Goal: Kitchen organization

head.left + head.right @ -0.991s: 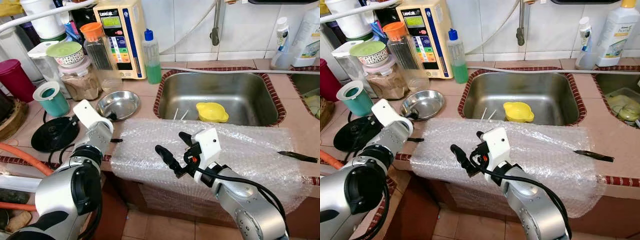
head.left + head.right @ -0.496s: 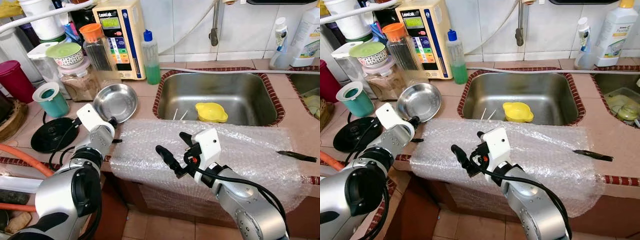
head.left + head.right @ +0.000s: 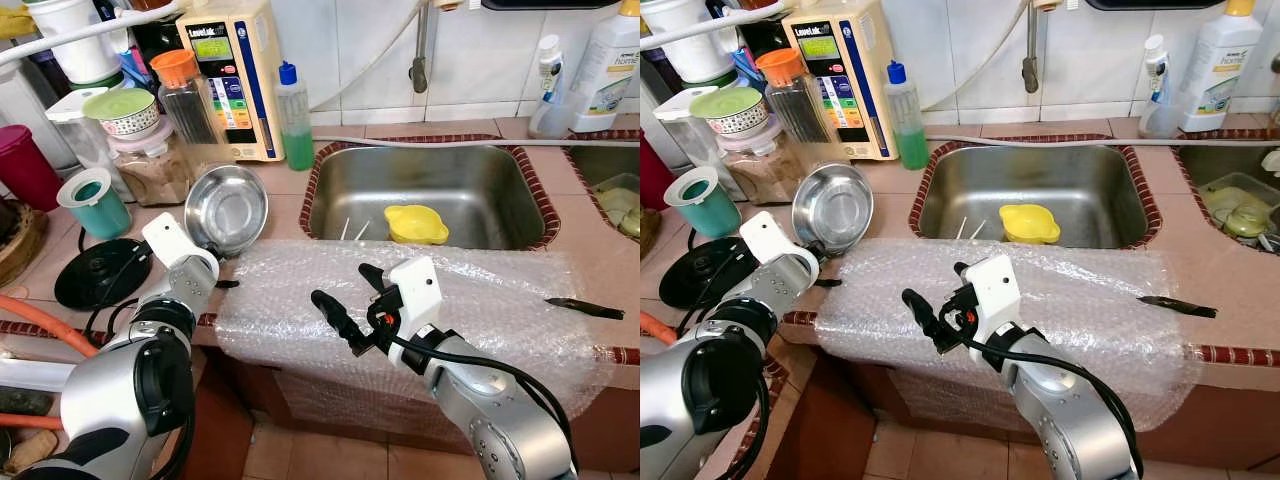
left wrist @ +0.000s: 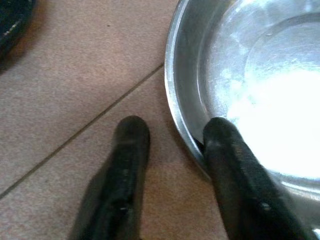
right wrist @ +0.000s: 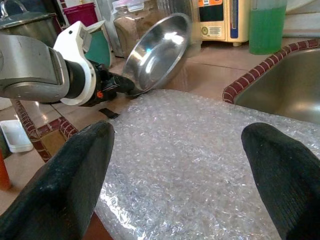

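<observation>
Steel bowl (image 3: 226, 207) tilted up off table (image 3: 290, 180), rim against one finger of open left claw (image 4: 172, 150). Right claw (image 3: 345, 300) wide open, empty, over bubble wrap (image 3: 480, 300).

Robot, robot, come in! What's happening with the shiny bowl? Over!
Left tool open, one finger against steel bowl rim, bowl tipped up. Right tool open above bubble wrap. Jars crowd behind bowl.

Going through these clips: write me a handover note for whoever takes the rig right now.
Left gripper: open, one finger against the near rim of the steel bowl, tilted up on the counter left of the sink.
Right gripper: open, empty, above the bubble wrap.
Yellow cup lies in the sink; black tape on the wrap's right end.
Done: bowl tipped up, not yet gripped. Left: place it, likely in the sink.
</observation>
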### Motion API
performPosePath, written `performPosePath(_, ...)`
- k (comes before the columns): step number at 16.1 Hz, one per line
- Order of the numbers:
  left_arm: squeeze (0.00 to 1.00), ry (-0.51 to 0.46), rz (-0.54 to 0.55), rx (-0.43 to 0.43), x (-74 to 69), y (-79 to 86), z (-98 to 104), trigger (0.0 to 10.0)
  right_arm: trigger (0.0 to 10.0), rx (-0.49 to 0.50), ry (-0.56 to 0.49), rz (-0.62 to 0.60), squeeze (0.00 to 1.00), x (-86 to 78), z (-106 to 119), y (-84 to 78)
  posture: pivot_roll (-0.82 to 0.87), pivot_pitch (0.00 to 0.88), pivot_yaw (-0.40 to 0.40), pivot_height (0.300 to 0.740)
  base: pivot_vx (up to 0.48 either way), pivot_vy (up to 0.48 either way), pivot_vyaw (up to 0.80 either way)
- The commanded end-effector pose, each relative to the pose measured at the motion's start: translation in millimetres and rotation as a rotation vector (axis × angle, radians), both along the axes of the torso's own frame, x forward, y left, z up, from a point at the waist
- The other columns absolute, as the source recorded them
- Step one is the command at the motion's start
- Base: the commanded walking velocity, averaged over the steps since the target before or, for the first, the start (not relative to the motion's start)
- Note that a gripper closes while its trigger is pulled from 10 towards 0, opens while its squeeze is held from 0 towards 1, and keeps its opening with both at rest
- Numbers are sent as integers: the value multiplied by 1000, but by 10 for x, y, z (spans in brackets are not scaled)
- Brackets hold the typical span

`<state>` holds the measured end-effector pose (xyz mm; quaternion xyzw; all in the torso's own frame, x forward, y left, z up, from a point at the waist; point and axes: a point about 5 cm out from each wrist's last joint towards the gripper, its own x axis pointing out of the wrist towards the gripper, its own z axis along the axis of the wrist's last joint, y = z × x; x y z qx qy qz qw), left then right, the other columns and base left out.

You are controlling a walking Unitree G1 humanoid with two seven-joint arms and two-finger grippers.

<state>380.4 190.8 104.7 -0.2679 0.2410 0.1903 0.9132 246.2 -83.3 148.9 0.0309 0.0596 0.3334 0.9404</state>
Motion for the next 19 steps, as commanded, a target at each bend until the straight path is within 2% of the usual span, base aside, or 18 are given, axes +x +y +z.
performPosePath(1, 0, 34, 22, 9, -57, 122, -69, 0, 10000, 0, -20, 10, 0, 13, 35, 32, -129, 0, 175, 740, 0, 0, 0)
performPosePath(7, 0, 18, 7, -16, -31, 141, -11, 0, 10000, -5, -21, 12, 0, 28, 22, 20, -106, 0, 179, 740, 0, 0, 0)
performPosePath(11, 0, 32, -6, -16, -68, 192, -59, 0, 10000, -4, -26, 18, 0, 50, 25, 36, -94, 0, 173, 740, 0, 0, 0)
performPosePath(15, 0, 10, -46, 33, -60, 216, -34, 0, 10000, -13, -30, 27, 0, 81, 24, 37, -80, 0, 153, 740, 0, 0, 0)
performPosePath(17, 0, -19, -84, 75, -54, 205, -27, 0, 10000, -24, -41, 19, 0, 148, 41, 19, -73, 0, 141, 740, 0, 0, 0)
performPosePath(19, 0, -51, -106, 63, -54, 158, -43, 0, 10000, -36, -37, -16, 0, 228, 33, -5, -70, 0, 133, 740, 0, 0, 0)
